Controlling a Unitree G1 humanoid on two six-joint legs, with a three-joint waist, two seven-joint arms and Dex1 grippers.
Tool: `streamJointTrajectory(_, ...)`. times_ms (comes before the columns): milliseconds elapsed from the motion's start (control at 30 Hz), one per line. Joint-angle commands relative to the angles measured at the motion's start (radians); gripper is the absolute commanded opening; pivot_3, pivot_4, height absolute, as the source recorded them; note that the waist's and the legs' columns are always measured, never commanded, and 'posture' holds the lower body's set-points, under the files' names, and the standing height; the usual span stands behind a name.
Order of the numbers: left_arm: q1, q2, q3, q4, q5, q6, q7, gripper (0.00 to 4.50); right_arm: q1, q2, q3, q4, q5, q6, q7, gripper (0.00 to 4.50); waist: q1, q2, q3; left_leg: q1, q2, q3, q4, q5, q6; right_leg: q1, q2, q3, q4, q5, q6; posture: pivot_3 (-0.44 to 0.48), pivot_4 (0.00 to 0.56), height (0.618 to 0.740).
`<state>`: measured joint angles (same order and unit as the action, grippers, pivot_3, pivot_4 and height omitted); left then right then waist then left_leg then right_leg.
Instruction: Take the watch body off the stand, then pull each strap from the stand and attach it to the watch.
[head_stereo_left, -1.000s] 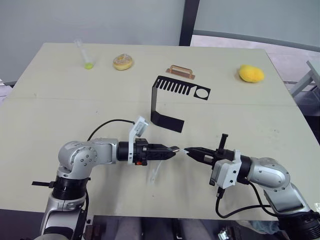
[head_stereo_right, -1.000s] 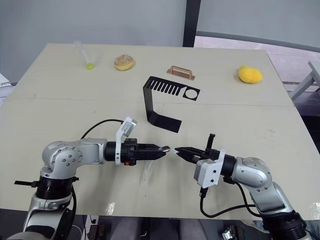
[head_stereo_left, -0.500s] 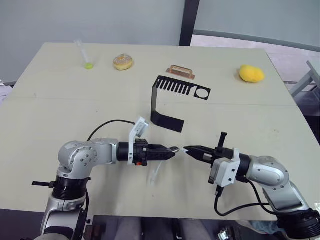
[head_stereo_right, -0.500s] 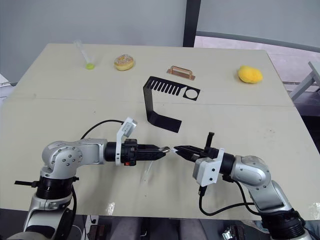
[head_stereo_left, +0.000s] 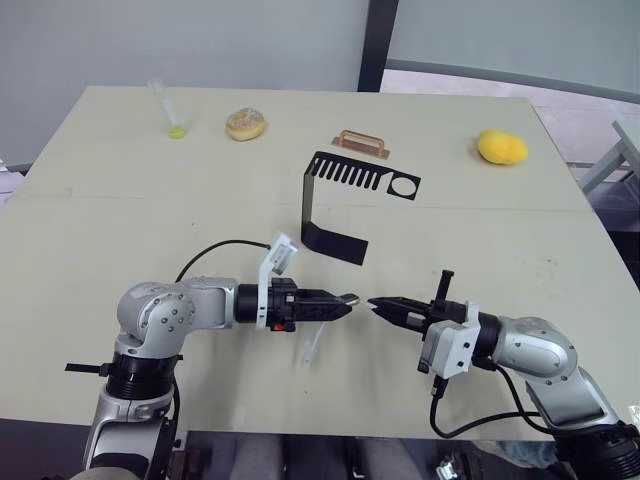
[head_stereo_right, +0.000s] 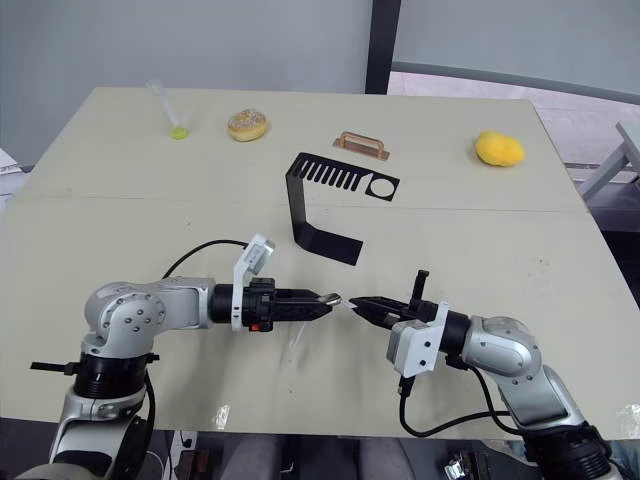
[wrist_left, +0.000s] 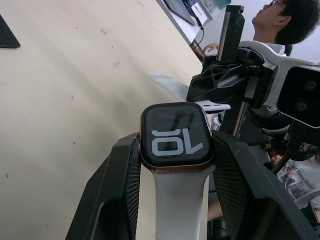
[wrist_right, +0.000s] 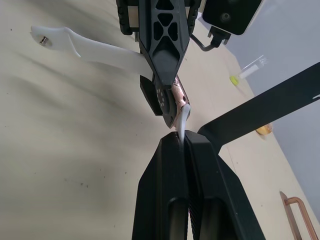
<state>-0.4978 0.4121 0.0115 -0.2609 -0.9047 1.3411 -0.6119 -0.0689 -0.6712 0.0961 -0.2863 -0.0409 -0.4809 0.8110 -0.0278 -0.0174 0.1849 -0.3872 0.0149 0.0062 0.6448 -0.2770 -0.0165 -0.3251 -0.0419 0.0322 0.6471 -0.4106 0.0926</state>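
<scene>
The right gripper (head_stereo_left: 374, 303), pinched flat on the second strap (wrist_right: 183, 118), points its length straight at the watch body (wrist_left: 175, 134) clamped in the left gripper (head_stereo_left: 349, 299) opposite, tips nearly touching.

Stand (head_stereo_left: 345, 205) mid-table (head_stereo_left: 100, 220); behind it handle (head_stereo_left: 361, 142); tube (head_stereo_left: 166, 108), doughnut (head_stereo_left: 245, 124) far left; lemon (head_stereo_left: 501, 147) far right.

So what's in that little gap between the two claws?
The second white strap, pinched by the right gripper, bridges it toward the watch body in the left gripper; the right wrist view shows it.
</scene>
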Motion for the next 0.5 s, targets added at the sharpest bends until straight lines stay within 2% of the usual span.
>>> streamJointTrajectory(33, -0.015, -0.011, -0.006, -0.042, -0.039, 0.001, -0.017, 1.57, -0.006, -0.003, 0.002, -0.017, 0.008, -0.02, -0.013, 0.0, 0.0, 0.0, 0.0, 0.0, 0.0, 0.0, 0.0, 0.0, 0.0, 0.0, 0.0, 0.0, 0.0, 0.0, 0.0, 0.0, 0.15, 0.74)
streamJointTrajectory(500, -0.025, -0.015, -0.014, -0.042, -0.034, 0.012, -0.009, 1.57, -0.022, 0.017, 0.018, -0.023, -0.008, -0.011, -0.022, 0.0, 0.001, 0.0, 0.0, 0.0, 0.0, 0.0, 0.0, 0.0, 0.0, 0.0, 0.0, 0.0, 0.0, 0.0, 0.0, 0.0, 0.15, 0.74)
